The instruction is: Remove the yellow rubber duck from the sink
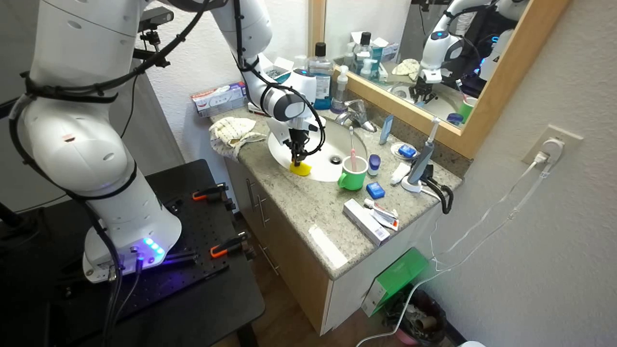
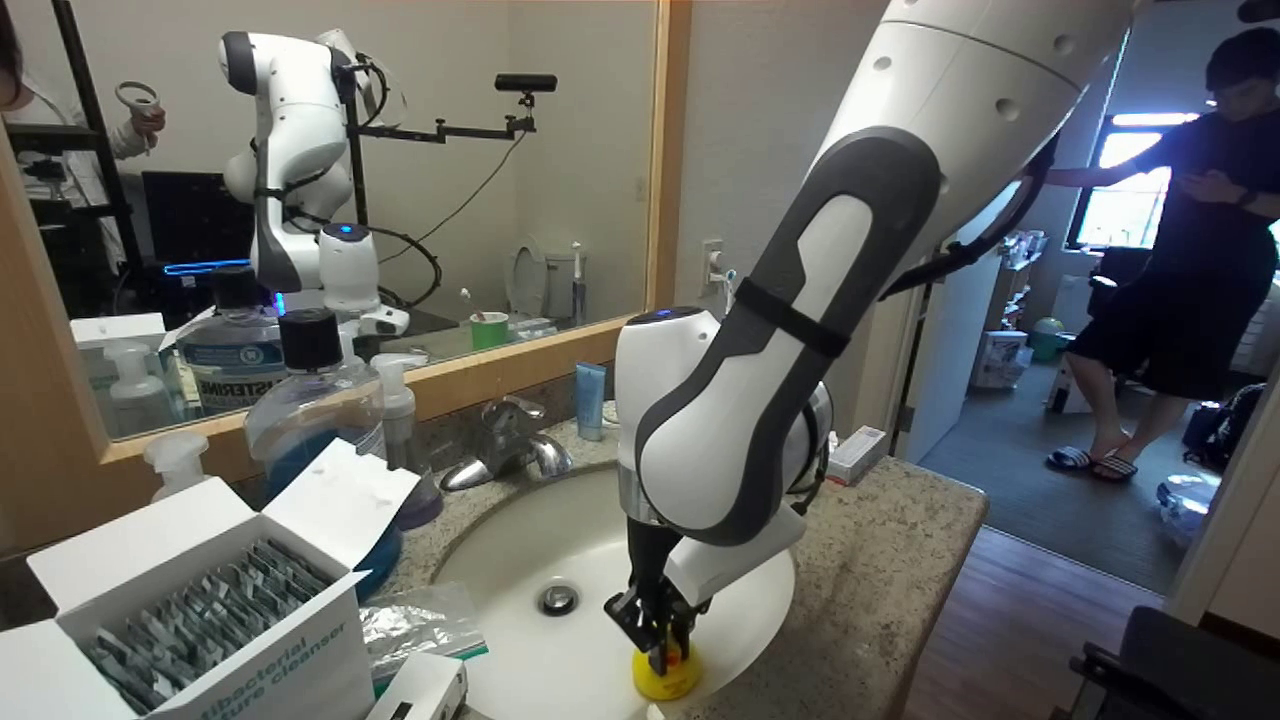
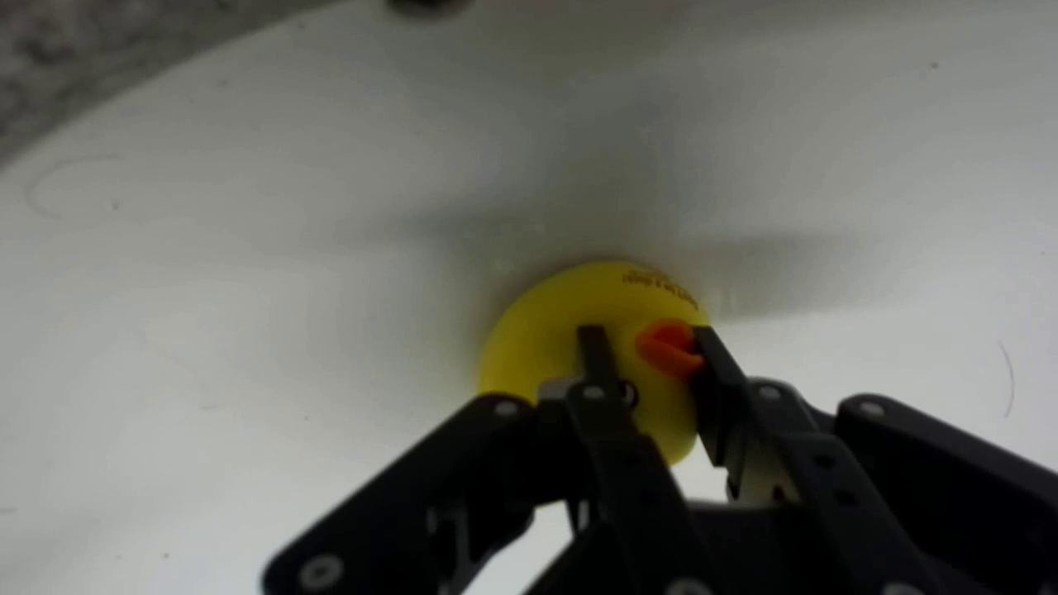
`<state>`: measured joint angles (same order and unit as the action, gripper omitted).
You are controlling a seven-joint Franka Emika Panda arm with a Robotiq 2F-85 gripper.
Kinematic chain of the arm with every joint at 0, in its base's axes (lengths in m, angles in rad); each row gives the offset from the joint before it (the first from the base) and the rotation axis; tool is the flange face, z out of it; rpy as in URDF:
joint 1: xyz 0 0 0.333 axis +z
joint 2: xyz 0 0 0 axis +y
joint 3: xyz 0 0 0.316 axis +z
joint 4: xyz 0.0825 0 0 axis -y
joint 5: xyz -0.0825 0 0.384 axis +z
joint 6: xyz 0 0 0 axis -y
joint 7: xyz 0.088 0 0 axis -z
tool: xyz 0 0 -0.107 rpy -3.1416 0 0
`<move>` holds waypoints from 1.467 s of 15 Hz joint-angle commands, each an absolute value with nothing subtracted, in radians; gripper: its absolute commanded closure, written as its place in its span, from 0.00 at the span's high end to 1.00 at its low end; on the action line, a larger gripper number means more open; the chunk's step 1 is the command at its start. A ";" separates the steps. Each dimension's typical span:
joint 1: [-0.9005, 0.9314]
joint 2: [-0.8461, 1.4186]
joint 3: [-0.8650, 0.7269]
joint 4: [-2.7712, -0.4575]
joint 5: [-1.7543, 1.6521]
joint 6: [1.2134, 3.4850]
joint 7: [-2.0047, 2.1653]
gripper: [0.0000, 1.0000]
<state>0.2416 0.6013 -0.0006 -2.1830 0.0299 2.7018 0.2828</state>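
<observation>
Pinching the yellow rubber duck [image 1: 301,169] near the front edge of the sink [image 1: 324,172], the gripper [image 3: 650,337] stands narrowly parted about the duck's head, presumably the surest lifting hold.

Yellow rubber duck [image 3: 533,339]: small, rounded, bright yellow; orange beak, dark eye and dark lettering show in the wrist view, lettering at 1 o'clock on its edge. Partly hidden, tilt unclear. Sits inside the sink [image 2: 520,650], near the rim at 5 o'clock in an exterior view. Sink: white, oval, few dark specks.
</observation>
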 commanded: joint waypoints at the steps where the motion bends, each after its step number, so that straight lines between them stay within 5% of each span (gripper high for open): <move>1: 0.268 0.604 -0.020 -2.158 0.012 2.667 0.322 0.06; 22: 0.367 0.474 -0.074 -2.226 -0.096 2.637 0.395 0.04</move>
